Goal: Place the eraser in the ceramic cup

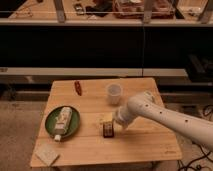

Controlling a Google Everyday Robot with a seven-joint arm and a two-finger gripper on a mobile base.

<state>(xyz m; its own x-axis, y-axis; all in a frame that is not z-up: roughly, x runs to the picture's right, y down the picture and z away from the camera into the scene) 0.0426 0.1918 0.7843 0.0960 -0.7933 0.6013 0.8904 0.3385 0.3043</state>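
The eraser (108,130), a small dark block with an orange label, lies on the wooden table (135,145) just in front of the middle. My gripper (106,120) has come in from the right on the white arm (160,114). It hangs right at the eraser's far end, open, its pale fingertips just above the block. The ceramic cup (114,93), plain and whitish, stands upright behind the gripper toward the table's back edge.
A green plate (50,126) carrying a white bottle sits at the table's left. Near the back edge lies a small red oblong item (78,87). A beige square pad (46,154) rests at the front left corner. A dark shelving unit stands behind the table.
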